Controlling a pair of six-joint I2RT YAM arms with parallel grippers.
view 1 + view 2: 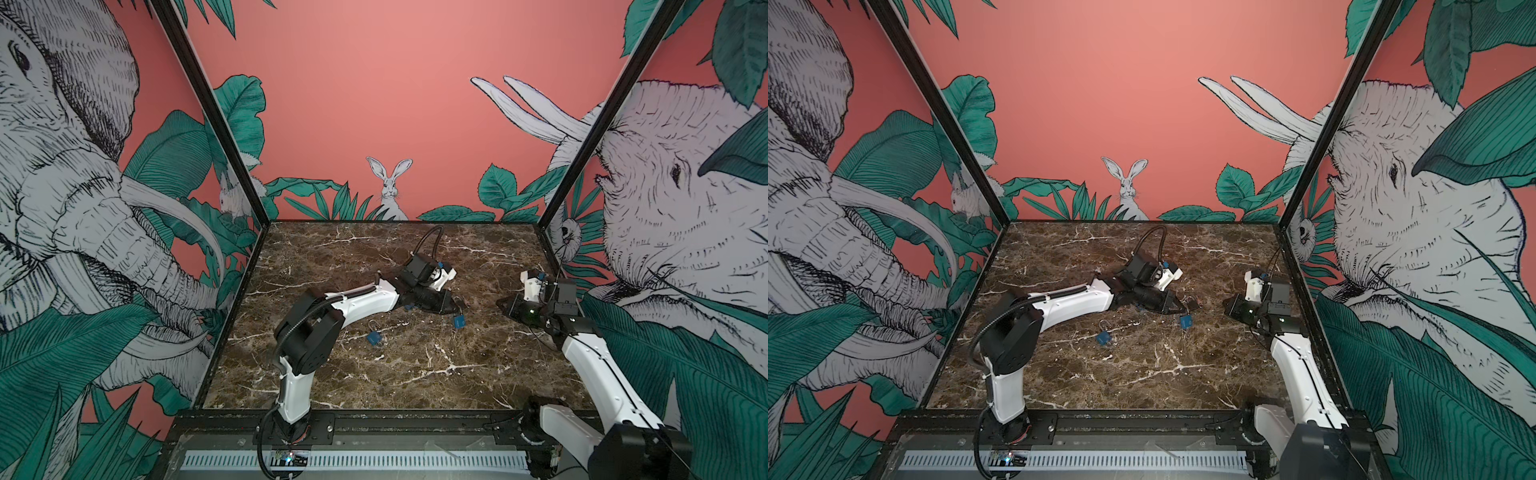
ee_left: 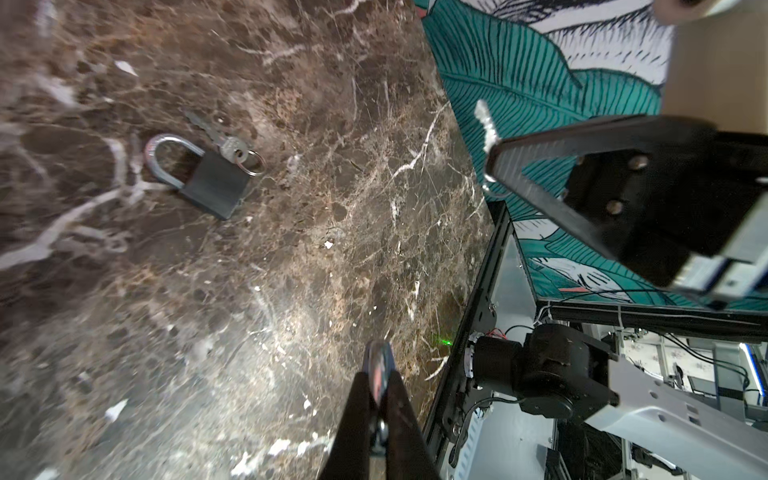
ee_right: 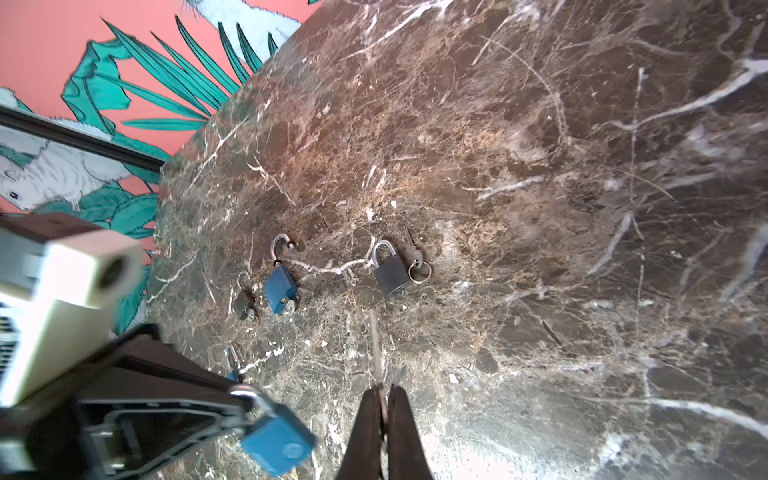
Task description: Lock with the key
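Left gripper [image 3: 239, 394], closed on the blue padlock [image 3: 277, 442] shackle, hangs it just right of the table's [image 1: 374, 374] centre. Right gripper [image 3: 384, 392] pinches the key [image 3: 376, 345], whose shaft points past the padlock's keyhole.

— What carried everything?
— A brown marble table [image 1: 415, 374], veined with white.
— And what lay on it?
— A dark grey padlock [image 3: 390, 272], shackle shut, lay flat well in from every edge, with a key [image 3: 411, 245] on a ring [image 3: 419, 271] just beside it. Near it lay a blue padlock [image 3: 280, 286], shackle swung open, and a small dark padlock [image 3: 244, 304] just beside that.
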